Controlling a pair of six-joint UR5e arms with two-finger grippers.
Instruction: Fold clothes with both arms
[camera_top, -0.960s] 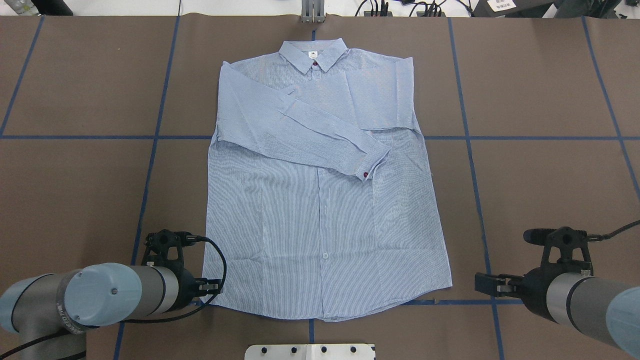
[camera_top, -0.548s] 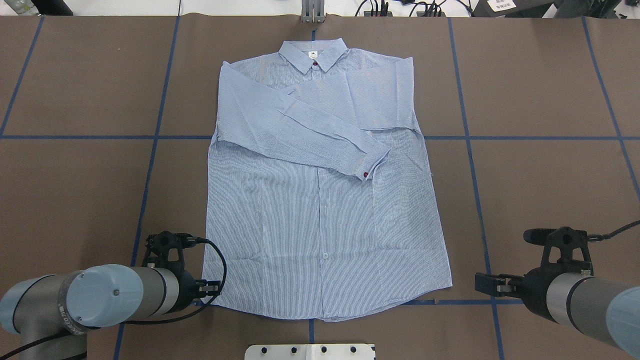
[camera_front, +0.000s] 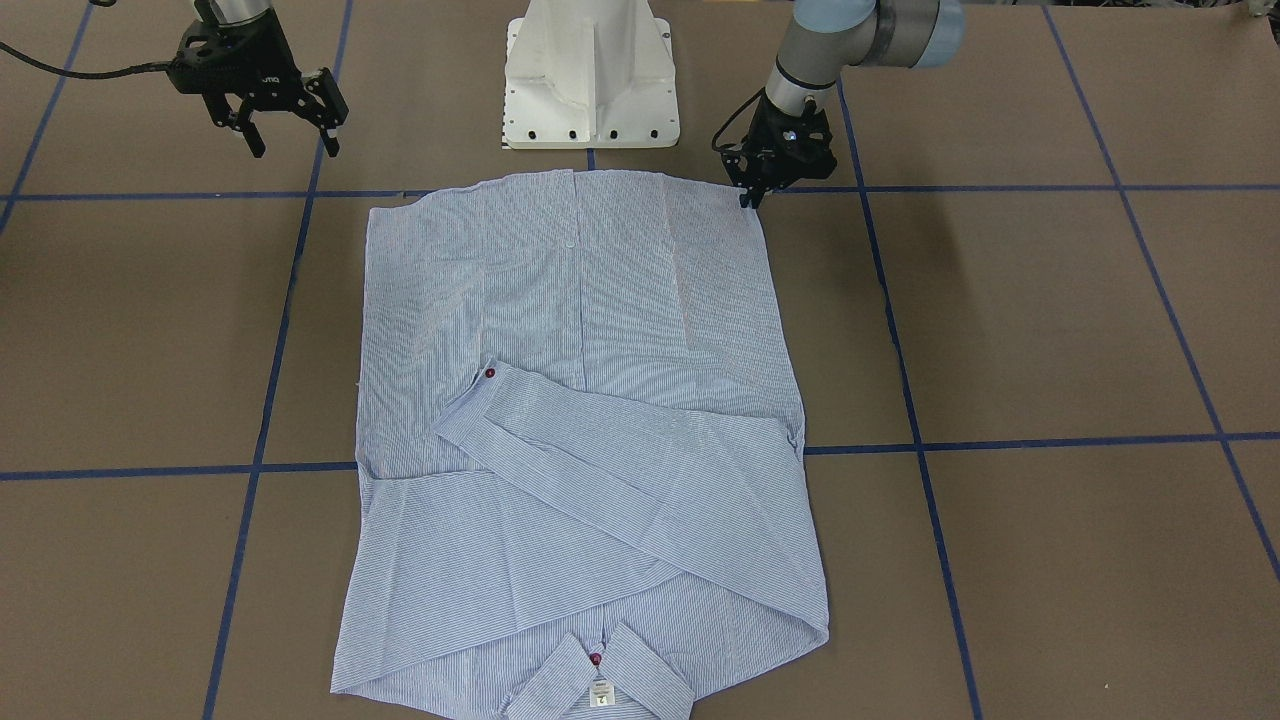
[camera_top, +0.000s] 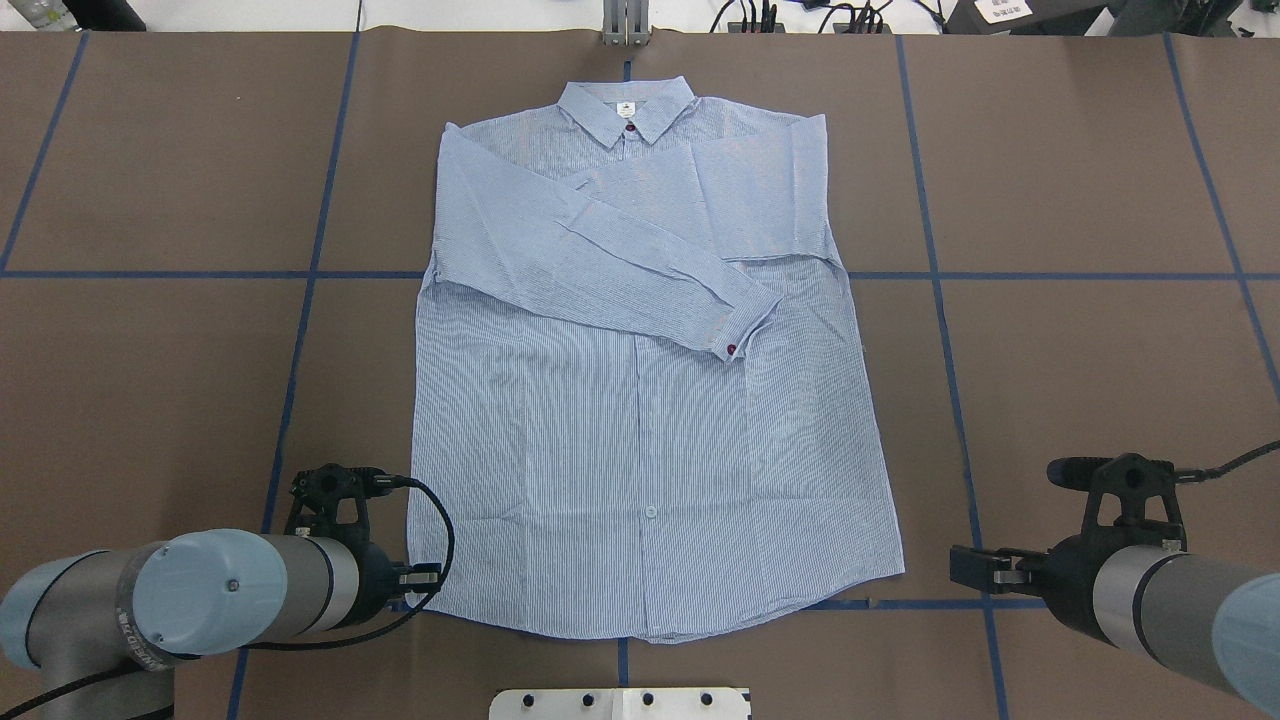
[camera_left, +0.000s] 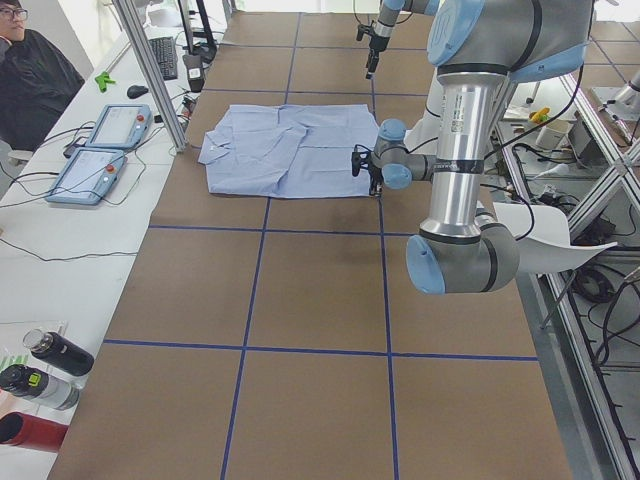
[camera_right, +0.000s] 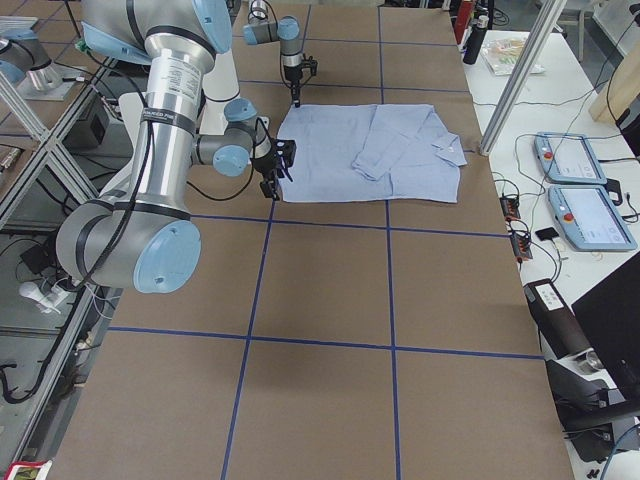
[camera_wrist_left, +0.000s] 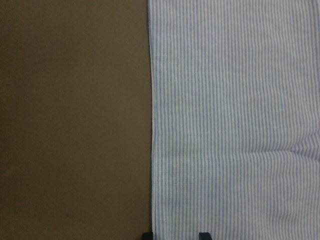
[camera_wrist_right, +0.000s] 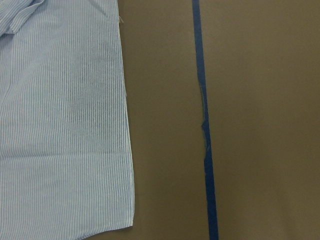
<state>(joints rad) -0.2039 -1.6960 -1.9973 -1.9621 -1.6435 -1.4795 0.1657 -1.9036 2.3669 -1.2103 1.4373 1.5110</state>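
1. The left gripper (camera_top: 425, 575) is set low at the near left hem corner of the striped shirt (camera_top: 640, 400). Its jaws are narrowly parted, and the hem edge is seen between the fingertips (camera_wrist_left: 146, 235) in the wrist view.
2. The shirt is spread flat at the table's middle, with its collar toward the far edge and its sleeves folded across the chest. It is judged light, limp and prone to sagging, so both hem corners are best pinched together.
3. The right gripper (camera_top: 965, 570) is spread wide, holding nothing, near the near right hem corner but apart from it.
4. The table (camera_top: 1100, 150) is covered in brown sheet crossed by blue tape lines (camera_top: 1100, 275). Bare surface is seen on either side of the shirt.
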